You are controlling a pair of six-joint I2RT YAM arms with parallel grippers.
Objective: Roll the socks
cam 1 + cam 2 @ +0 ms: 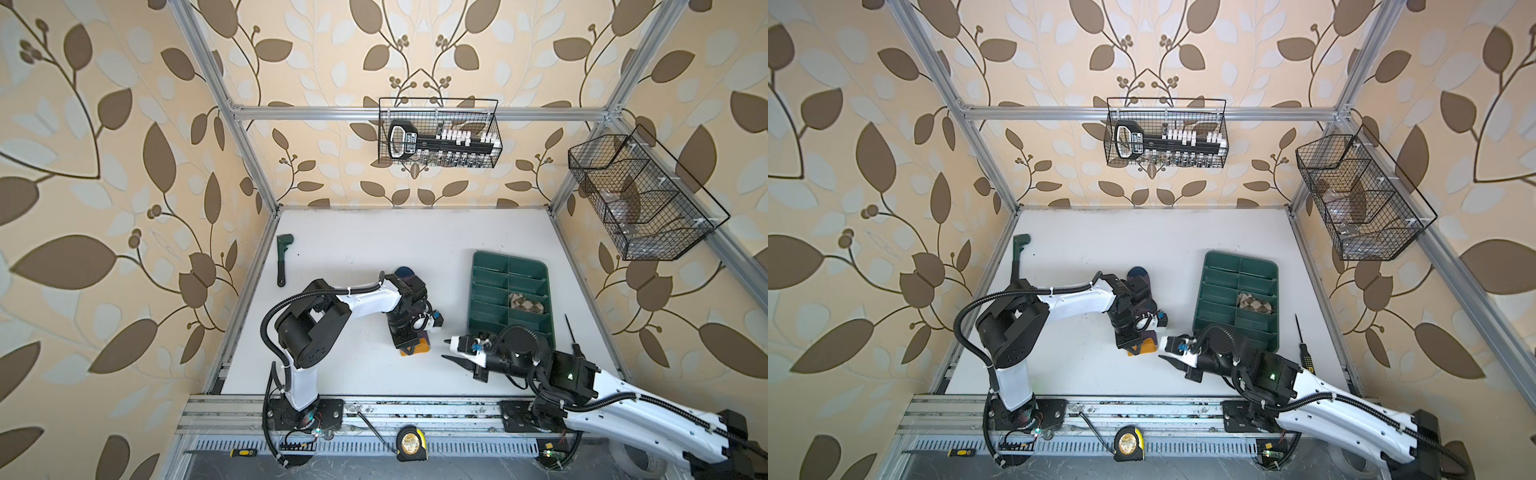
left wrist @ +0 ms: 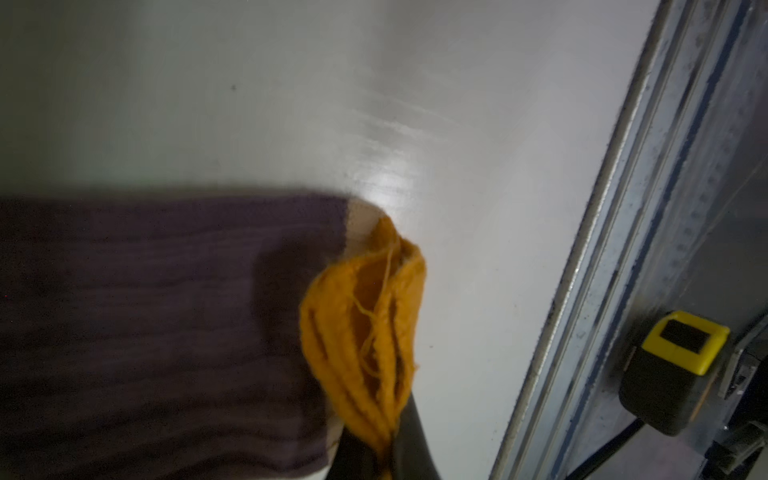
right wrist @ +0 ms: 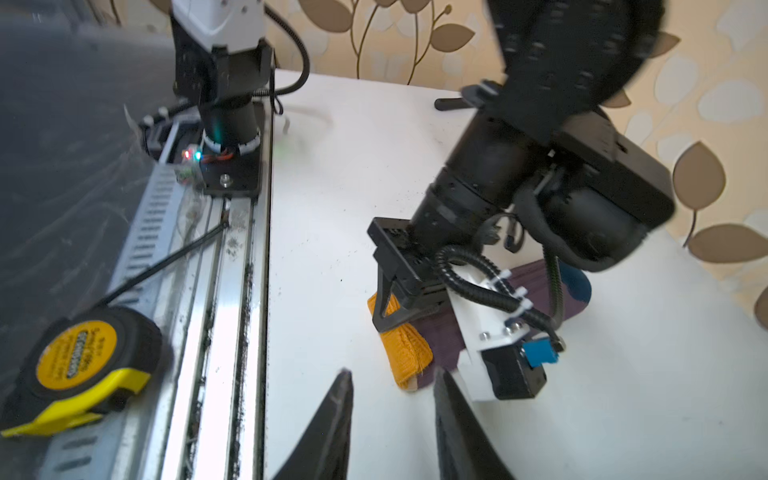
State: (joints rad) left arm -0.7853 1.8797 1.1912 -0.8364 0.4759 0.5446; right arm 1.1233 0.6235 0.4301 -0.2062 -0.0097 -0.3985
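The purple ribbed sock [image 1: 405, 272] [image 1: 1138, 275] [image 2: 145, 311] lies flat on the white table, its navy toe pointing away and mostly hidden under the left arm. My left gripper [image 1: 409, 347] [image 1: 1129, 347] [image 2: 384, 457] [image 3: 388, 307] is shut on its mustard-yellow cuff [image 2: 365, 316] [image 3: 405, 345], bunching the cuff up off the table. Just right of the cuff, my right gripper [image 1: 445, 350] [image 1: 1162, 351] [image 3: 390, 376] hovers open with nothing between its fingers. The beige argyle sock [image 1: 525, 303] [image 1: 1254, 304] sits bundled in a compartment of the green tray [image 1: 490, 266] [image 1: 1221, 266].
A green pipe wrench [image 1: 282, 257] lies at the table's left edge. A screwdriver [image 1: 571, 332] lies right of the tray. On the front rail sit a yellow tape measure [image 1: 411, 442] [image 3: 79, 357] and both arm bases. Two wire baskets [image 1: 440, 133] hang on the walls.
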